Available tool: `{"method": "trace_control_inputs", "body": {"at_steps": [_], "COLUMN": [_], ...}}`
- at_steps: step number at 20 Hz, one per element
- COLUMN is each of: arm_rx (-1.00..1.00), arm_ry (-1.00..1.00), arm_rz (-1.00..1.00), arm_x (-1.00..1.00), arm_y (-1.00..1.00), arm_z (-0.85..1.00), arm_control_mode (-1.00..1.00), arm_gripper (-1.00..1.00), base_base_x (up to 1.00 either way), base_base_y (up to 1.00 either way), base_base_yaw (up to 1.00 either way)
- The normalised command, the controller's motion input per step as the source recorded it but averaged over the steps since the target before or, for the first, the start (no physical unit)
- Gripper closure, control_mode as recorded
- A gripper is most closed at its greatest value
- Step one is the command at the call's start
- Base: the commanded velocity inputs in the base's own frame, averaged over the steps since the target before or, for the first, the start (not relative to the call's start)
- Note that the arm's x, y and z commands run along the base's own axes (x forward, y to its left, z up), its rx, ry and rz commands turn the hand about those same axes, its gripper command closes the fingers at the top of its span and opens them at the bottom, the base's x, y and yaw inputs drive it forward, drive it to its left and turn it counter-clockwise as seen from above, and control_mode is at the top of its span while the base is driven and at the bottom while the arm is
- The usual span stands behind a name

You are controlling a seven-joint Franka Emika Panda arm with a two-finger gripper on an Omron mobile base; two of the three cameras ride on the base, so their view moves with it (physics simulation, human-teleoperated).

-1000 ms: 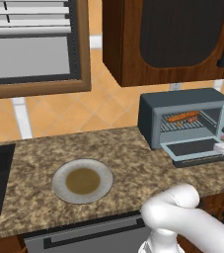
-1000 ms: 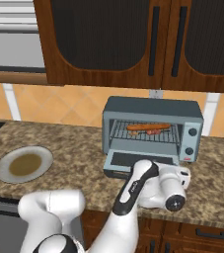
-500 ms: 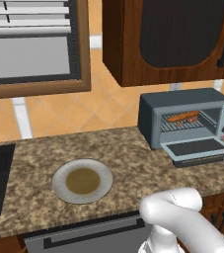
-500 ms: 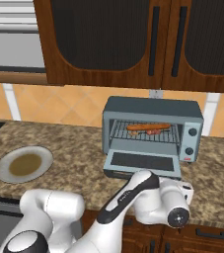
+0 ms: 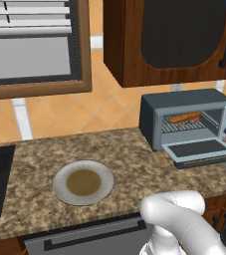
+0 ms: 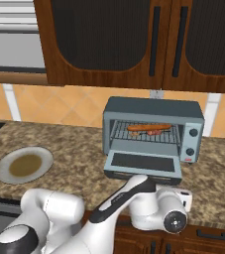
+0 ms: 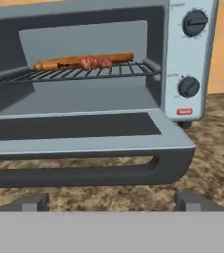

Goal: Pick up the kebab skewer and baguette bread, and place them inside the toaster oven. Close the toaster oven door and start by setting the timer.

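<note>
No text can be read; a small red tag on the oven (image 7: 108, 84) front is perhaps a label, too blurred to read.

The speckled brown granite counter (image 5: 129, 154) is carrying pretty much everything here. The toaster oven (image 5: 184, 107) is sitting on it toward the right end, back near the wall, with its door (image 6: 142, 163) hanging open flat just over the stone. A round grey plate (image 5: 83, 182) is lying well off to the left, closer to the front edge.
</note>
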Motion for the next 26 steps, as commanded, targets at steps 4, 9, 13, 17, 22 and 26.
{"method": "trace_control_inputs", "body": {"at_steps": [4, 9, 13, 17, 22, 26], "arm_rx": [-0.13, -0.11, -0.05, 0.00, 0.07, 0.07], "arm_ry": [0.00, 0.00, 0.00, 0.00, 0.00, 0.00], "arm_rz": [0.07, 0.07, 0.06, 0.00, 0.00, 0.00], "arm_x": [0.04, 0.04, 0.09, 0.23, 0.08, 0.05], "arm_y": [0.18, 0.09, 0.04, 0.00, 0.00, 0.00], "arm_z": [-0.30, -0.27, -0.13, 0.00, -0.01, -0.03], "arm_control_mode": [-1.00, -1.00, -1.00, -1.00, -1.00, -1.00], "arm_gripper": [-1.00, -1.00, -1.00, -1.00, -1.00, -1.00], "base_base_x": [0.00, 0.00, 0.00, 0.00, 0.00, 0.00], "base_base_y": [0.00, 0.00, 0.00, 0.00, 0.00, 0.00], "base_base_yaw": [0.00, 0.00, 0.00, 0.00, 0.00, 0.00]}}
